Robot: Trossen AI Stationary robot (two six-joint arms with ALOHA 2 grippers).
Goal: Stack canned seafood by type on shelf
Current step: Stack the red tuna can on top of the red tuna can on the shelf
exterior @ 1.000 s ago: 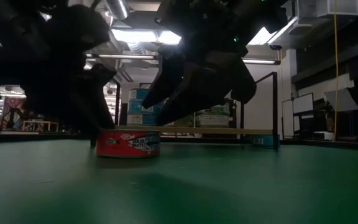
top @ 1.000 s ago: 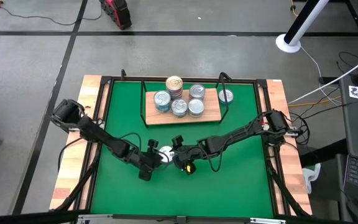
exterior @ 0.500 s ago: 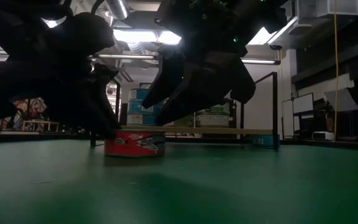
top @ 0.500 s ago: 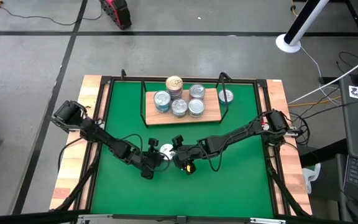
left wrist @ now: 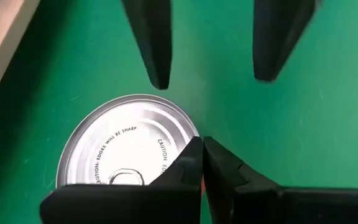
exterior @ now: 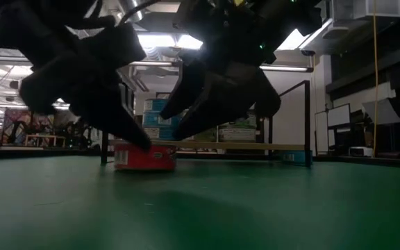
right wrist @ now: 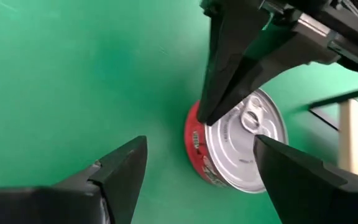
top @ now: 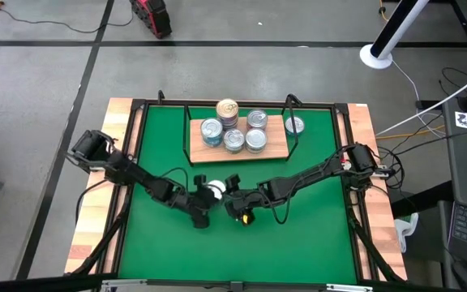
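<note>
Red-sided tin (right wrist: 235, 146) on green mat (top: 298, 235), near shelf (top: 276, 144). Left gripper (left wrist: 201, 149) fingers fully closed at lid rim, holding nothing. Right gripper (right wrist: 197, 158) fingers wide, empty. Rigid, smooth, likely slippery; grip across the sidewall.

The left end effector (left wrist: 201, 149) has closed empty and nudged the red can (exterior: 144, 157) toward the shelf (top: 237, 146).

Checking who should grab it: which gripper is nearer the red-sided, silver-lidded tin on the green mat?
Left. The left gripper, shut, is at the red-sided, silver-lidded tin's lid edge; the right gripper, open, hangs just beside the tin, apart from it.
</note>
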